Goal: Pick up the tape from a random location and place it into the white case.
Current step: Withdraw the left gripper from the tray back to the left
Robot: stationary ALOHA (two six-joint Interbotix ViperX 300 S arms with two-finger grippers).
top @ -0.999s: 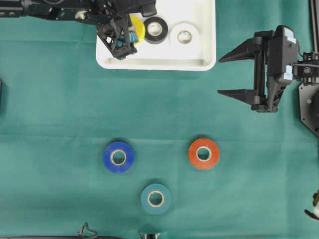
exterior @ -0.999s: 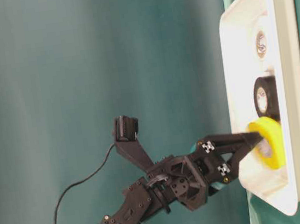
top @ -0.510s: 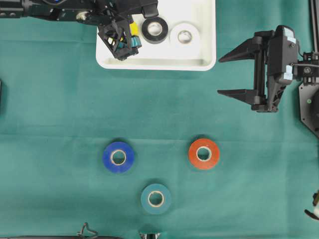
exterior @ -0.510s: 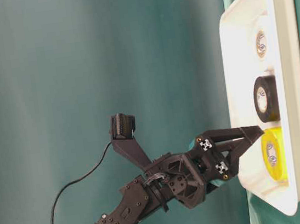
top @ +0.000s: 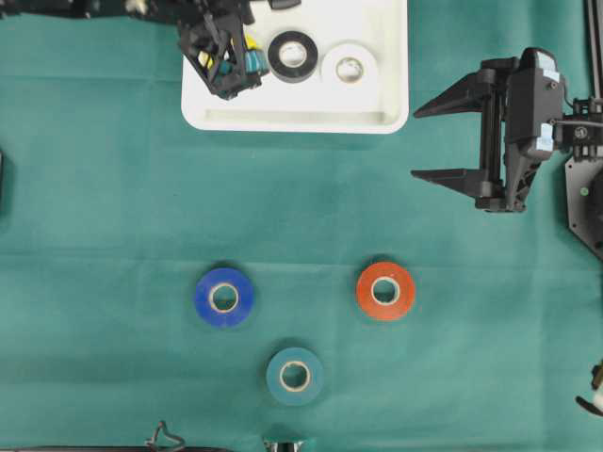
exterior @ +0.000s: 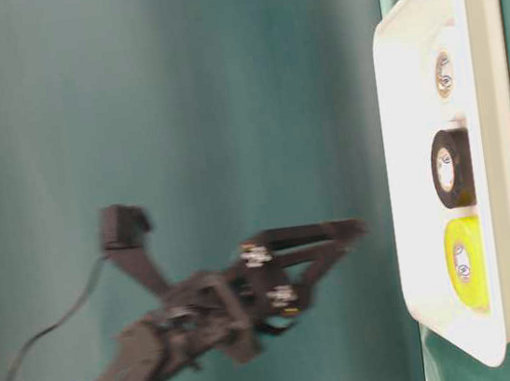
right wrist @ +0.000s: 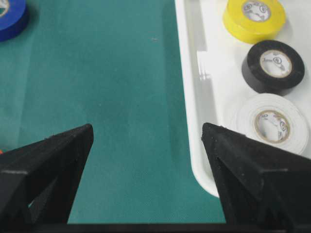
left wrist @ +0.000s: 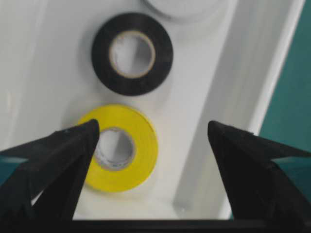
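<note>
A yellow tape [left wrist: 141, 160] lies flat in the white case [top: 297, 118], beside a black roll [top: 294, 56] and a white roll [top: 349, 68]. My left gripper [left wrist: 153, 125] hangs open above the case's left end, clear of the yellow tape [exterior: 464, 262] and holding nothing. In the overhead view the left gripper [top: 224, 66] hides most of that roll. My right gripper [top: 415, 144] stands open and empty over the cloth to the right of the case. The right wrist view has the right gripper [right wrist: 146, 127] over bare cloth next to the case rim [right wrist: 187, 97].
Three loose rolls lie on the green cloth in front: blue [top: 223, 298], orange-red [top: 385, 291] and teal [top: 294, 376]. The right arm's base [top: 584, 202] stands at the right edge.
The left gripper opened and let go of the yellow tape, which now lies flat in the case. It then drew up and back from the case. The right arm has not moved.
</note>
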